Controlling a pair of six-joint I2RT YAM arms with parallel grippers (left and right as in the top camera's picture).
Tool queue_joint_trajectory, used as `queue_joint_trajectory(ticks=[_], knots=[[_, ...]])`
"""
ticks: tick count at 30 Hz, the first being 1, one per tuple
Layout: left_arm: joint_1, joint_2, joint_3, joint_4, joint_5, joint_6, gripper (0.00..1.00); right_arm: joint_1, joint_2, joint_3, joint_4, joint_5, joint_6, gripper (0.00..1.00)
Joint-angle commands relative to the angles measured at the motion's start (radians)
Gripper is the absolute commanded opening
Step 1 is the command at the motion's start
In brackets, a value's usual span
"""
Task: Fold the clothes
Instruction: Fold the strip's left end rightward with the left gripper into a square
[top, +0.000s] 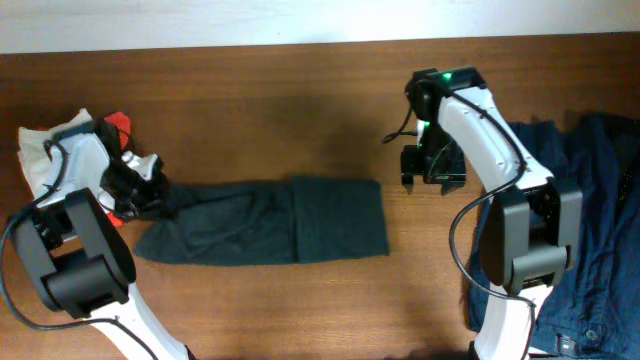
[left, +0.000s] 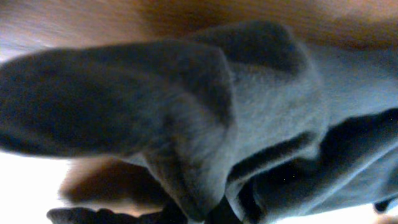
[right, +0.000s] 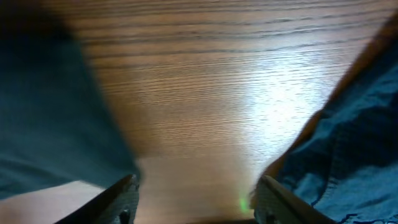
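Item: dark garment (top: 265, 222), grey-green, lying flat on the wooden counter (top: 250, 110) left of centre as a long band, with a squarer doubled layer over its right half. Its left end narrows and bunches at the left gripper (top: 143, 190), which sits low at that end. In the left wrist view the bunched cloth fills the frame in thick folds close to the lens, and the jaws are hidden, so I cannot tell whether they are open or closed. The right gripper (top: 432, 165) is over bare wood, just beyond the garment's upper right corner and apart from it. In the right wrist view its fingertips (right: 127, 190) stand spread, jaws open, with only wood grain between them. Also on the counter are a blue denim pile (top: 590, 220) at the right edge, beside the right arm's base, and a white and red cloth heap (top: 60, 150) at the far left behind the left arm.
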Motion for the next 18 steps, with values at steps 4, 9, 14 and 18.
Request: queue_joint_trajectory(ticks=[4,9,14,18], knots=[[0.002,-0.001,0.348,-0.264,-0.196,-0.126,0.01,-0.117,-0.009,0.013,0.021,0.042,-0.018,0.66],[-0.186,-0.008,0.362,-0.412,0.042,-0.125,0.01,-0.116,-0.009,0.012,0.031,0.042,-0.024,0.7],[-0.447,-0.01,0.362,-0.386,0.189,-0.126,0.01,-0.116,-0.008,0.012,0.031,0.042,-0.045,0.7],[-0.571,-0.01,0.362,-0.347,0.225,-0.201,0.0,-0.116,-0.008,0.012,0.031,0.042,-0.045,0.7]])
